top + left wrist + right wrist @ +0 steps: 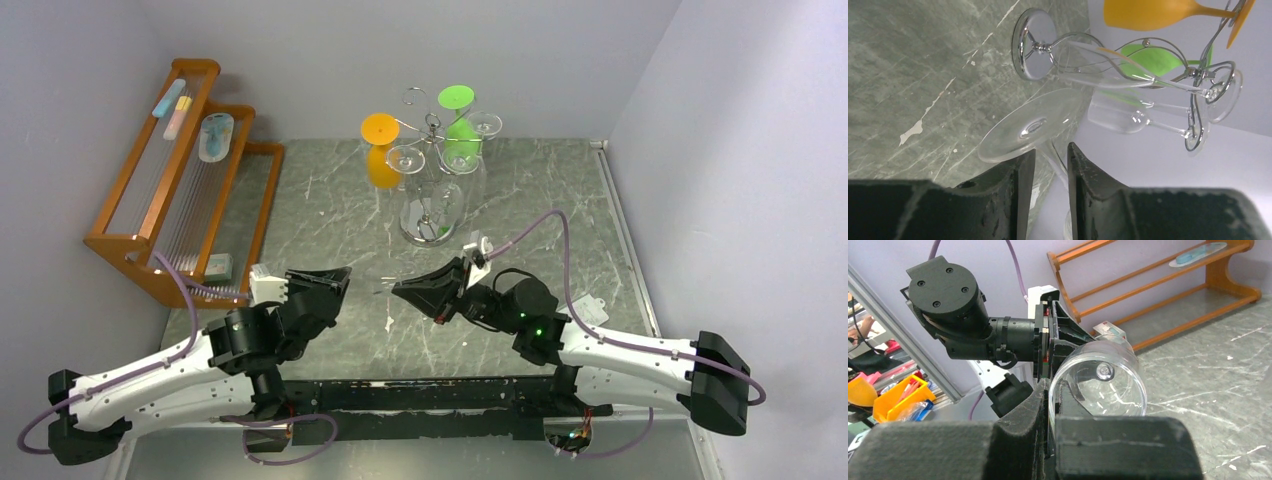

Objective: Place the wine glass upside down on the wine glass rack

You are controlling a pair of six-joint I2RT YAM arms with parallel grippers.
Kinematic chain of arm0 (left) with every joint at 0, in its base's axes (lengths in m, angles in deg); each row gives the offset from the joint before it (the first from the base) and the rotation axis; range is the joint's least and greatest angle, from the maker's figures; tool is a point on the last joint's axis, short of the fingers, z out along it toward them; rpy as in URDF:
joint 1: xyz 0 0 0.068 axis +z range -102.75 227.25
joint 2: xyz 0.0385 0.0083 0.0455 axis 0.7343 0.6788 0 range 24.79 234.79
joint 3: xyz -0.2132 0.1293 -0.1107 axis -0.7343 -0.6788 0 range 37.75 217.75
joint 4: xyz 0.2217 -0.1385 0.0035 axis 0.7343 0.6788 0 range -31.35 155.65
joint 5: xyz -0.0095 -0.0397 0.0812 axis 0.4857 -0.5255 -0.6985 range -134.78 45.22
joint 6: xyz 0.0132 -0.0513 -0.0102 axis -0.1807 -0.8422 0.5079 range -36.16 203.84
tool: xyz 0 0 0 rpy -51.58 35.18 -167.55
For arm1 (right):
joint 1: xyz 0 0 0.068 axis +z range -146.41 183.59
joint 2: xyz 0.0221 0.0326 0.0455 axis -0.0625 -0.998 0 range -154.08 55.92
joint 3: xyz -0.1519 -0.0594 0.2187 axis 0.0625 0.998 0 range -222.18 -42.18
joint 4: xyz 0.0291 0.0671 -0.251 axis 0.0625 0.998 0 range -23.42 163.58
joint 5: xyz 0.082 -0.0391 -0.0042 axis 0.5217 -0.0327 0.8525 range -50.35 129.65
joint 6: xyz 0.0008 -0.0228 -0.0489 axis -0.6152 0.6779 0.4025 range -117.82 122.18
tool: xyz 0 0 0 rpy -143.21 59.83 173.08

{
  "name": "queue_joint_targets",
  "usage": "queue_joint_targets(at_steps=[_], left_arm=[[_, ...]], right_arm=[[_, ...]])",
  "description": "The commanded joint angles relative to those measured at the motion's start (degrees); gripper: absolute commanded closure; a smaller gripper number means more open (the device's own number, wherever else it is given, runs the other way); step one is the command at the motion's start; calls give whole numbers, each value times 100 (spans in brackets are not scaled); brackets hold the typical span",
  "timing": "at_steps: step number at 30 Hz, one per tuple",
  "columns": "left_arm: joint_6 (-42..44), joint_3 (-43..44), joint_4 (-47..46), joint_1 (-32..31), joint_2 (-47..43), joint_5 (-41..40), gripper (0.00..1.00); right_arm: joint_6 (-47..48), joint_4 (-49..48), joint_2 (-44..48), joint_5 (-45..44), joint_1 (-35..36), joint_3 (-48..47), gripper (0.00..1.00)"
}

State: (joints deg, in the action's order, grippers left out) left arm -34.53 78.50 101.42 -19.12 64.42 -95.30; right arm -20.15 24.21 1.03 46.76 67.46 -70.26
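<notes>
A clear wine glass [1098,385] hangs on its side between my two grippers, faint in the top view [385,290]. My right gripper [1052,385] is shut on the bowl's rim, one finger inside and one outside. My left gripper [1050,152] has its jaws slightly apart on either side of the stem [1055,162], just behind the round foot [1030,127], with a gap showing. The chrome wine glass rack [432,130] stands at the back centre on its shiny round base [1034,44]. It holds an orange glass [380,150], a green glass [458,115] and clear glasses [405,158].
A brown wooden stepped rack [180,190] with small items stands at the back left, also in the right wrist view [1158,300]. A small box [218,266] lies at its foot. Walls close the table at the back and right.
</notes>
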Motion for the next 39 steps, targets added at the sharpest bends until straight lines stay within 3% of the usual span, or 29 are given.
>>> queue_joint_targets(at_steps=[1,4,8,10,12,15,22,28,33,37,39], left_arm=[[-88,1,-271,1,-110,-536,67],[-151,52,-259,1,-127,-643,67],[-187,152,-267,1,-44,-652,54],[-198,205,-228,1,36,-648,53],[-269,253,-138,1,124,-644,55],[-383,392,111,1,302,-681,67],[-597,766,558,1,747,-754,66],[-728,532,125,2,646,-797,78],[-503,248,-636,1,381,-851,63],[-649,172,-604,1,300,-1042,71],[-685,155,-566,6,279,-1131,80]], right_arm=[[45,-797,105,407,118,147,100],[116,-805,134,454,125,215,100],[160,-834,137,471,149,266,100],[167,-898,129,473,162,285,100],[176,-973,107,483,169,286,100],[113,-1187,65,593,179,289,100],[171,-1160,-115,825,197,226,100],[203,-1200,-142,741,200,352,100],[251,-1311,-281,712,196,421,100],[220,-1485,-369,759,201,452,100],[203,-1523,-396,794,204,461,100]])
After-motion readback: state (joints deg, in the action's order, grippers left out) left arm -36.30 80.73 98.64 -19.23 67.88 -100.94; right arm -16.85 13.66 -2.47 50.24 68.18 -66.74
